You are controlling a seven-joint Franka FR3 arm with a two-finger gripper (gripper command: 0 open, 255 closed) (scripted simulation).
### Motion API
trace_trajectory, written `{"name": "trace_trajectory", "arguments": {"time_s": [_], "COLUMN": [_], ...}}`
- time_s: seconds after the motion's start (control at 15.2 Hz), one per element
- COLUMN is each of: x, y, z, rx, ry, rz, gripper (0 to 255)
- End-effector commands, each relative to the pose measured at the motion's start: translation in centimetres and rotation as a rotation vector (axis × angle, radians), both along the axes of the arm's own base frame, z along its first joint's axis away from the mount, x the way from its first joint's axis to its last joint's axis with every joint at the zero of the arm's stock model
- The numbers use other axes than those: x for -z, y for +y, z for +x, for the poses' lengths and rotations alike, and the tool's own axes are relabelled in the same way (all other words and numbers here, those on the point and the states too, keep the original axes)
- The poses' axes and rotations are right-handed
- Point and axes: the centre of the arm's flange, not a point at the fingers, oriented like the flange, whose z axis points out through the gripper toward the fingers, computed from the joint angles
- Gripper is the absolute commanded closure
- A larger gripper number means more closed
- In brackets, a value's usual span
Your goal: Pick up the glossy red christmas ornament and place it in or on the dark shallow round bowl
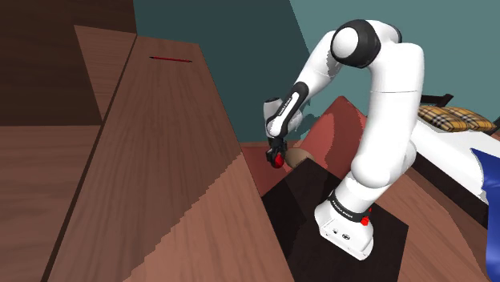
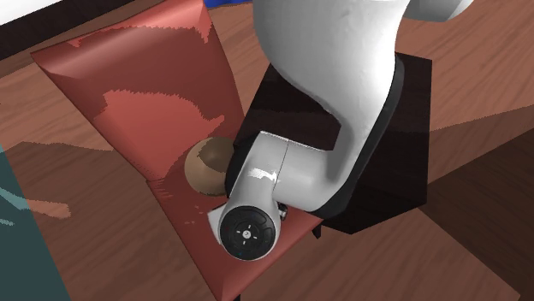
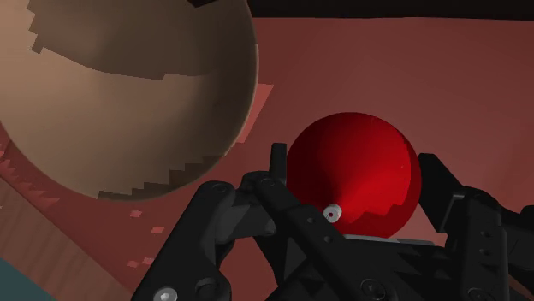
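The black hand (image 1: 276,154) is closed around the glossy red ornament (image 3: 355,171), one finger pressed to each side of the ball. In the shoulder view the tan-brown round bowl (image 1: 299,157) sits at about three o'clock from the hand, close by on the reddish chair seat. Ornament and bowl do not touch; a strip of seat shows between them. The dark stand (image 1: 304,208) lies at roughly five o'clock from the hand.
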Motion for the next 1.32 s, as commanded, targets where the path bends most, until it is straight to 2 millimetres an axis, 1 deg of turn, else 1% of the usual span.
{"name": "trace_trajectory", "arguments": {"time_s": [0.0, 0.99, 1.25], "x": [-1.0, -8.8, -8.7], "y": [-0.1, -0.1, -5.0], "z": [0.0, 0.0, -1.9], "rx": [0.0, 0.0, 0.0], "ry": [0.0, 0.0, 0.0], "rz": [0.0, 0.0, 0.0], "gripper": [255, 255, 255]}}
